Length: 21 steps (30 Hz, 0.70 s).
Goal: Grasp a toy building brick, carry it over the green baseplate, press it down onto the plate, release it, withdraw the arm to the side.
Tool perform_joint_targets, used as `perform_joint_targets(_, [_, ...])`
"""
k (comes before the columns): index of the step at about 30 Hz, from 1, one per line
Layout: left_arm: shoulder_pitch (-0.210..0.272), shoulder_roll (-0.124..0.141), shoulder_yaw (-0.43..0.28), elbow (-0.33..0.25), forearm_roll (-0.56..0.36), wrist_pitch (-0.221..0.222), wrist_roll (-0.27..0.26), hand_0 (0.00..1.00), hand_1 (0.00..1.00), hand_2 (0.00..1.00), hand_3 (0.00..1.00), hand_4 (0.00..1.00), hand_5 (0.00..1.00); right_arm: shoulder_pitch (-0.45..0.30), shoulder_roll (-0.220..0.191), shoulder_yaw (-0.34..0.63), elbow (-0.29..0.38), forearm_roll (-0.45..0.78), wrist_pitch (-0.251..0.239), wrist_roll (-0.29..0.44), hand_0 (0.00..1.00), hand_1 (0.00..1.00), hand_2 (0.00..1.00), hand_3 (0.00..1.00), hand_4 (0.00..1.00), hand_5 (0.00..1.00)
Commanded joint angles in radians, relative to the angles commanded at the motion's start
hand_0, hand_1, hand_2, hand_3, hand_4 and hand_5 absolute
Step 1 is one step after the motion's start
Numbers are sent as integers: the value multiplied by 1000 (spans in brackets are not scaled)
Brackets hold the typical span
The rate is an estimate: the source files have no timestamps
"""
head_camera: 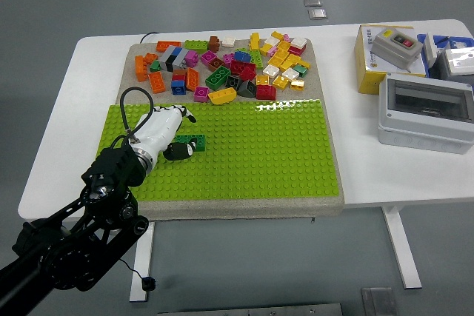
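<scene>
A dark green brick (194,142) sits on the green baseplate (259,146), on its left part. My left hand (181,132), white with black fingertips, comes in from the lower left and rests just left of the brick. Its fingers (185,115) are spread and lifted clear above the brick, while the thumb (176,152) lies close to the brick's left end. The hand holds nothing. A pile of loose bricks (229,64) in many colours lies on the beige mat (137,86) behind the plate. The right arm is out of view.
A grey plastic enclosure (426,112) stands on the table at the right. Behind it are a yellow box (370,72) with a grey switch unit (396,46) on top. The white table's (59,146) left edge is near my arm.
</scene>
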Motion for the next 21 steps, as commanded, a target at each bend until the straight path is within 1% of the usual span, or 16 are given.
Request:
perform_joint_targets(3, [12,29,-26,-47,-12,1,-3,982,924,924,682,616,251,2,-1,2,0,-4,0,1,652,527,541,640,409,733])
perform_joint_targets(5, [34,61,-57,-77,-22,8,-16,982,924,924,682,616,251,2,-1,3,0,-2,-1,2,652,527,541,640,409,733])
perform_joint_targets(6, [49,82,-74,-88,-27,13,-28,982,924,924,682,616,251,1,-2,5,0,-3,-2,3,652,527,541,640,409,733])
perform_joint_targets(7, [67,108,-92,-96,-34,22,-49,987,926,930,735,615,246,0,-3,11,0,-8,-2,2,652,527,541,640,409,733])
perform_joint_targets(10, [107,158,-126,-90,-46,40,-99,987,926,930,735,615,246,-2,-5,26,0,-18,-1,0,650,524,541,640,408,733])
perform_joint_targets(11, [127,183,-144,-80,-51,49,-127,987,926,930,735,615,246,-3,-6,32,0,-22,0,0,650,524,541,640,408,733])
perform_joint_targets(13, [159,212,-171,-59,-53,64,-170,987,926,930,735,615,246,-4,-7,37,0,-26,0,-1,650,524,541,640,408,733])
perform_joint_targets(14, [171,222,-181,-51,-53,71,-187,989,926,927,759,618,241,-4,-7,38,0,-27,0,0,652,524,541,640,409,733])
perform_joint_targets(16, [202,243,-212,-31,-51,84,-233,989,926,927,759,618,241,-3,-8,36,0,-28,0,2,652,524,541,640,409,733])
perform_joint_targets(18, [226,257,-236,-13,-50,88,-272,989,926,927,759,618,241,-2,-9,33,0,-23,-1,4,652,524,541,640,409,733])
perform_joint_targets(21, [246,264,-260,18,-40,87,-315,993,928,928,760,644,255,-1,-10,32,0,-19,-2,5,653,525,541,640,409,732])
